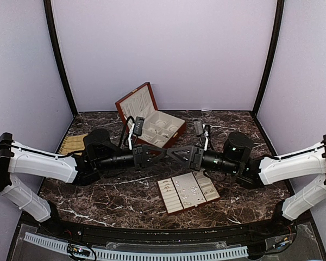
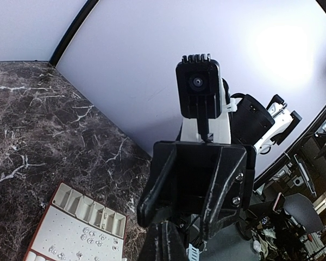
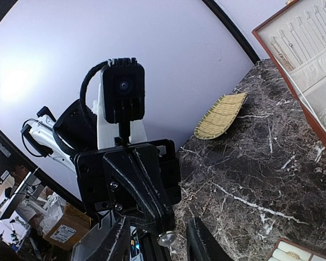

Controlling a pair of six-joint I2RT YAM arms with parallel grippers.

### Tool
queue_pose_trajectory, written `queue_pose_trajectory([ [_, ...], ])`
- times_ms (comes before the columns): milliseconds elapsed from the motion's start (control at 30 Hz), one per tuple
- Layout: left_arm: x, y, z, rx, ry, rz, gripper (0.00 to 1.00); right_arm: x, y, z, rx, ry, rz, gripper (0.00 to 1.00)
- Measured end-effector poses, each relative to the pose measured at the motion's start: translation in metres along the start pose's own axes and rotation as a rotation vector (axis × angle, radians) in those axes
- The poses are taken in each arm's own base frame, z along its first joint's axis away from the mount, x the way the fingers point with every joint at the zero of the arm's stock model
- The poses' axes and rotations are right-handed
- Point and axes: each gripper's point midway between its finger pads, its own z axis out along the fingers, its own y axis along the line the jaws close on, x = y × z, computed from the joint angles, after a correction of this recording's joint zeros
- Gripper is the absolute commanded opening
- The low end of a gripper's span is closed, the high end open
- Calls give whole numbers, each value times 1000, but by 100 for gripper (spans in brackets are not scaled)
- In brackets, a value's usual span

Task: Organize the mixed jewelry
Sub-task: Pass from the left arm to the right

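Dark marble table holds a cream tray at the lower middle, with the mixed jewelry on it. Above it, the left claw is pinched shut, tip to tip with the right claw, whose fingers are half apart. I think it is a hand-over. Next, the right claw must pinch gently.

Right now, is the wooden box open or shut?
Open. In the top view the lid of the wooden box stands tilted back, leaving its cream compartments exposed.
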Motion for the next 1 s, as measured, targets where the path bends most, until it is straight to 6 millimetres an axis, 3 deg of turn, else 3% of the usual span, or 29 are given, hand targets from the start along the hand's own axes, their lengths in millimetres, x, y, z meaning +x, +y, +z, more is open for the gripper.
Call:
queue_pose_trajectory([
  [867,-5,-6,-2,13,-14,11,0,-1,3,-1,-11,-12,1,6],
  [1000,-4,-6,-1,14,-12,15,25,-1,2,-3,5,-13,3,4],
])
